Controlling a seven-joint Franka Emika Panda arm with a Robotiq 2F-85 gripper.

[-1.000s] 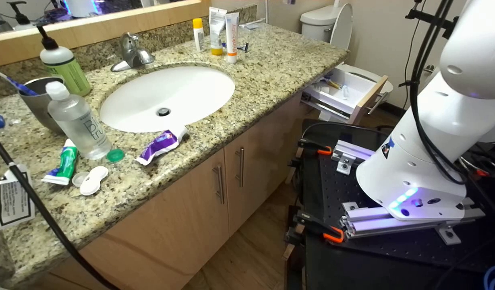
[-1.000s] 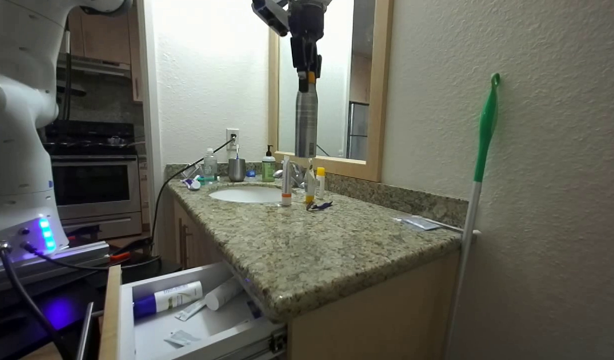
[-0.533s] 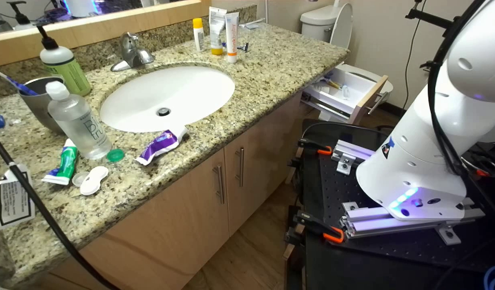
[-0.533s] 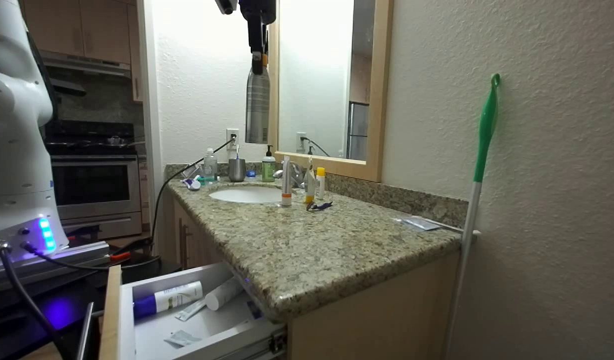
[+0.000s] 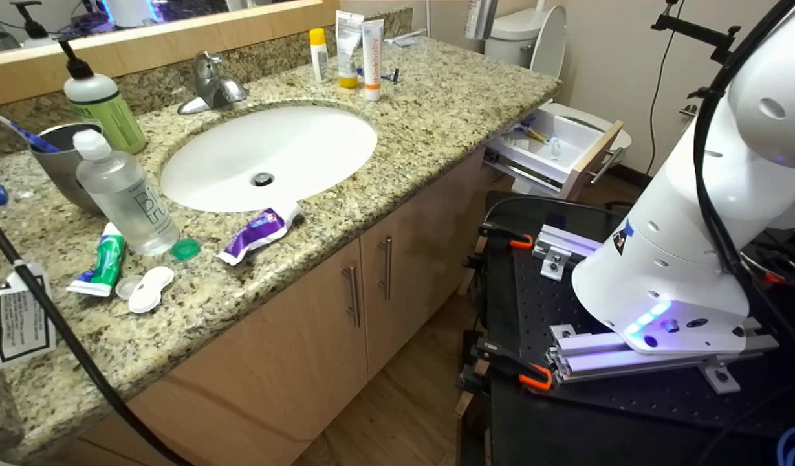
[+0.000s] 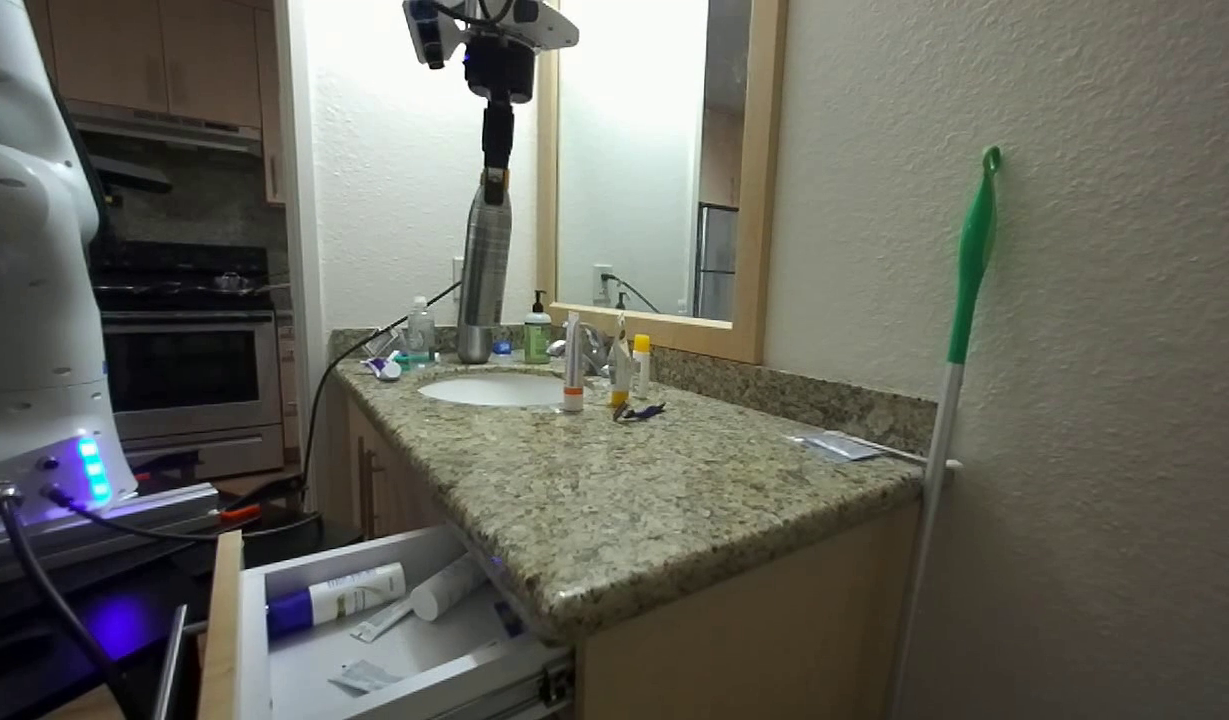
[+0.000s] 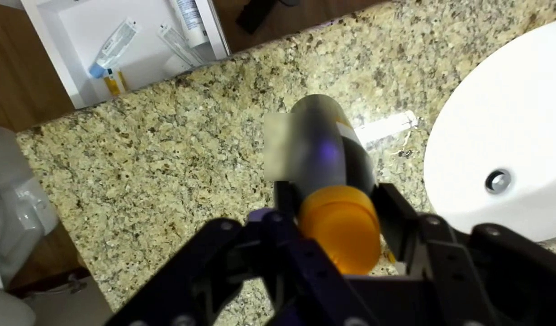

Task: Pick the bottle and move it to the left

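Note:
The bottle is slim and grey with an orange cap. In an exterior view the bottle (image 6: 486, 260) hangs slightly tilted in the air above the counter, in front of the metal cup. My gripper (image 6: 494, 187) is shut around its top, just under the cap. In an exterior view only the lower end of the bottle (image 5: 480, 19) shows at the top edge, and the gripper is out of view there. In the wrist view the bottle (image 7: 318, 140) points away between the fingers of the gripper (image 7: 335, 194), with its orange cap toward the camera.
The granite counter (image 6: 614, 500) holds a white sink (image 5: 274, 155), standing tubes (image 5: 372, 61), a yellow-capped stick (image 5: 318, 57), a razor (image 6: 642, 411), a clear bottle (image 5: 129, 194) and a green soap bottle (image 5: 106, 110). A drawer (image 5: 565, 142) stands open below. A mirror (image 6: 634, 150) hangs behind.
In an exterior view the gripper and the held bottle have moved left, rising slightly then coming lower, and the bottle now tilts a little. Its lower end has come further into view in an exterior view.

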